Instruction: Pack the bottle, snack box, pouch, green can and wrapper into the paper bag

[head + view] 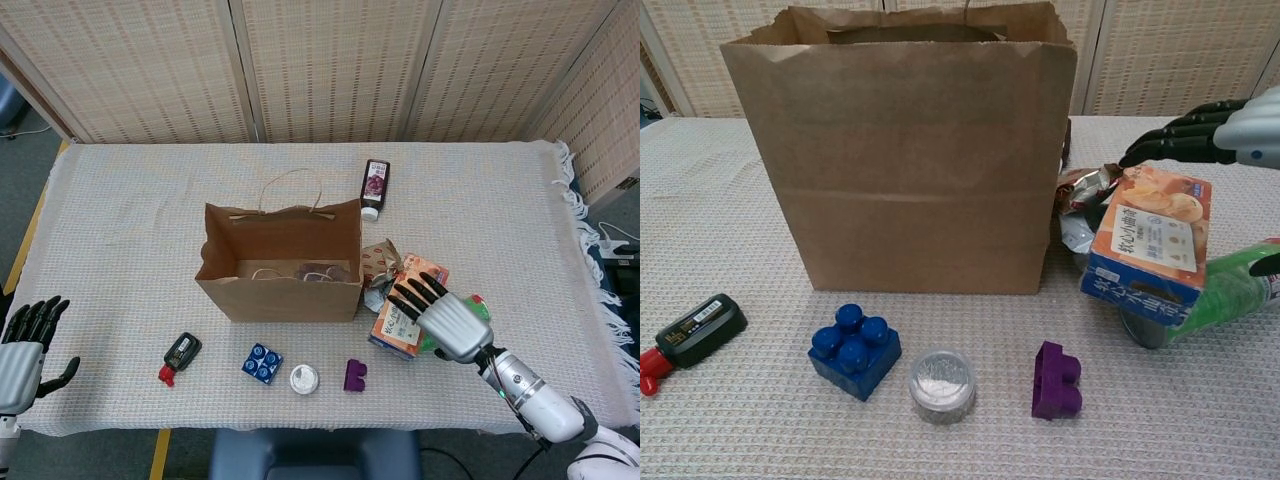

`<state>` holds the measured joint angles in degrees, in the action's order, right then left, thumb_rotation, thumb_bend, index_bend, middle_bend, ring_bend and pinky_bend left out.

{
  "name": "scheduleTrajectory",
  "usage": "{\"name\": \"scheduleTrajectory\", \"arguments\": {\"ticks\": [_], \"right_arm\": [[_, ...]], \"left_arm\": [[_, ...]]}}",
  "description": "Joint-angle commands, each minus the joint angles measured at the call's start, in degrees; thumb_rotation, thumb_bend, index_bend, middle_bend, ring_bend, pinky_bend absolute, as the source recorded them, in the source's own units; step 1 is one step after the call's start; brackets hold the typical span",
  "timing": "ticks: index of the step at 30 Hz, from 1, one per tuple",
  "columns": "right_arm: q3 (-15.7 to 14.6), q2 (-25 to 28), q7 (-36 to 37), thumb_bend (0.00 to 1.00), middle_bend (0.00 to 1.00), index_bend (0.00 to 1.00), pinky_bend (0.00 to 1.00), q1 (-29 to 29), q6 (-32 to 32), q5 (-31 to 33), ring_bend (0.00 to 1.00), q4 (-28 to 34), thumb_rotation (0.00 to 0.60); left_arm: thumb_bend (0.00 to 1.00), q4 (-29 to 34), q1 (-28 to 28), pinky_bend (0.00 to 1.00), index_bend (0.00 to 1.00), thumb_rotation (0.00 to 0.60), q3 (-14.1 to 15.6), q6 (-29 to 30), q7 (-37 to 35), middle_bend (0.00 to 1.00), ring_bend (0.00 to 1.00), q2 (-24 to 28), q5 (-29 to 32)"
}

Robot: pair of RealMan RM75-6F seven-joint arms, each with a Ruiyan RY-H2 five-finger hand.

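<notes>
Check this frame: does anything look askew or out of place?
Yes. The snack box sits tilted, propped on the green can lying on its side, with the crumpled wrapper wedged behind it beside the paper bag. The bottle lies flat.

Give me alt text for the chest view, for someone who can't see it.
A tall brown paper bag stands open on a woven tablecloth, with the robot's right hand reaching in from the right, fingers spread above a snack box that leans on a green can. In front lie a blue brick, small round jar and purple brick.
</notes>
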<state>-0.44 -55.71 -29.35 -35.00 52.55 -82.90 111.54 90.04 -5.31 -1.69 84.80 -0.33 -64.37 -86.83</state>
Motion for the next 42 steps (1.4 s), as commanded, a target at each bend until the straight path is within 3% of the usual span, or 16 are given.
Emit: {"name": "scheduleTrajectory", "arguments": {"ticks": [1, 17, 29, 34, 37, 39, 42], "right_arm": [[-0.41, -1.02, -4.69, 0.00, 0.00, 0.00, 0.00, -1.37, -2.26, 1.16, 0.00, -1.24, 0.600], [1.54, -9.20, -13.25, 0.00, 0.00, 0.00, 0.00, -5.74, -5.23, 12.87, 0.00, -5.93, 0.600], [0.50, -13.47, -17.82, 0.00, 0.03, 0.01, 0.00, -8.65, -5.53, 19.10, 0.01, -6.62, 0.600], [0.05, -13.39, -16.70, 0.05, 0.35, 0.31, 0.17, -8.58, -4.73, 17.65, 0.29, -6.58, 0.600], [0.23, -12.43, -13.46, 0.14, 0.56, 0.56, 0.42, -7.48, -2.34, 14.40, 0.54, -5.95, 0.600], [0.35, -11.50, -11.39, 0.16, 0.60, 0.60, 0.49, -6.77, -1.01, 12.51, 0.58, -5.60, 0.600], [0.72, -9.49, -8.37, 0.16, 0.60, 0.61, 0.50, -5.47, 1.58, 10.00, 0.59, -4.91, 0.600]], "left_arm": [[0.33, -0.01, -0.01, 0.00, 0.00, 0.600, 0.01, -0.01, -0.02, 0.00, 0.00, 0.01, -0.01], [0.33, 0.07, 0.00, 0.00, 0.00, 0.600, 0.03, -0.02, -0.20, 0.00, 0.00, 0.06, 0.08], [0.33, -0.17, -0.04, 0.00, 0.00, 0.600, 0.17, -0.06, -1.05, 0.00, 0.00, 0.22, -0.21], [0.33, -0.22, -0.07, 0.00, 0.00, 0.600, 0.19, -0.10, -1.16, 0.00, 0.00, 0.24, -0.24], [0.33, -0.22, -0.07, 0.00, 0.00, 0.600, 0.20, -0.09, -1.17, 0.00, 0.00, 0.23, -0.23], [0.33, -0.22, -0.06, 0.00, 0.00, 0.600, 0.19, -0.07, -1.14, 0.00, 0.00, 0.23, -0.24], [0.33, -0.22, -0.06, 0.00, 0.00, 0.600, 0.19, -0.05, -1.07, 0.00, 0.00, 0.21, -0.22]]}}
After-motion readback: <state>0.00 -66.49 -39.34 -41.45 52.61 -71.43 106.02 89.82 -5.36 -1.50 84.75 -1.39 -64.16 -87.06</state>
